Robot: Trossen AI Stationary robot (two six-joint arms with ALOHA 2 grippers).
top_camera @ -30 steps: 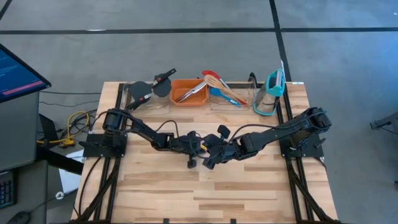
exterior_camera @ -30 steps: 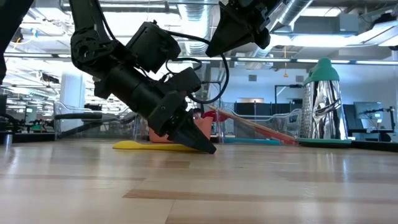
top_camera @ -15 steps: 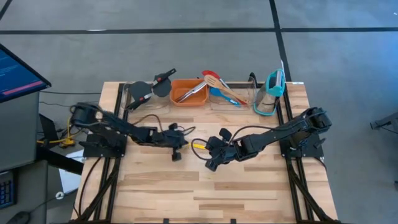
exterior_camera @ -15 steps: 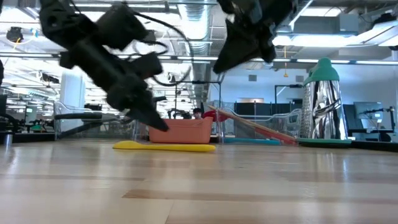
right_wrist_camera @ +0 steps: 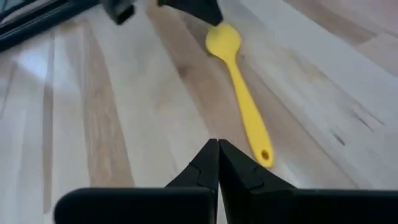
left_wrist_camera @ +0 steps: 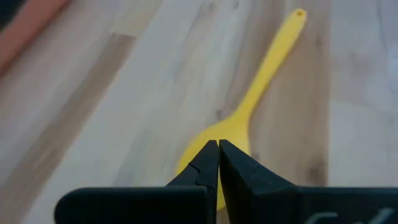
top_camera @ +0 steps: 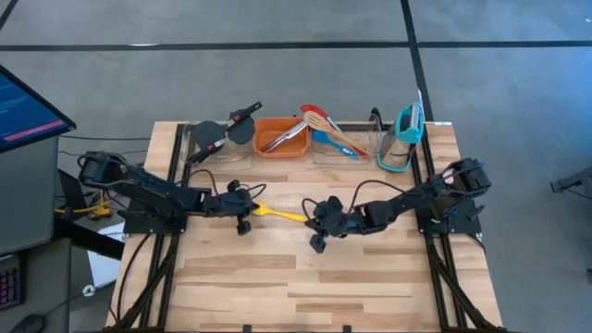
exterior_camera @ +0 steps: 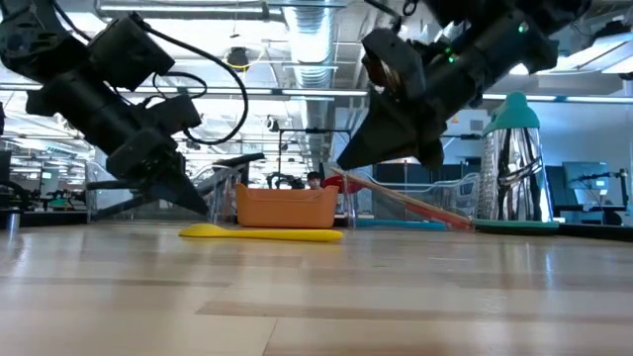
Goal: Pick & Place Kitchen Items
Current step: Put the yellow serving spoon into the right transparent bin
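The left gripper [top_camera: 248,209] hangs low over the table [top_camera: 305,277] with its fingers pressed together on nothing, just above the bowl end of the yellow spoon [top_camera: 282,214]. The spoon lies flat on the wood between the two arms (handle toward the right arm). The right gripper [top_camera: 312,218], also shut and empty, hovers near the handle tip. Farther back sit the orange bin [top_camera: 282,136] with tongs [top_camera: 279,141] and a grater [top_camera: 401,137].
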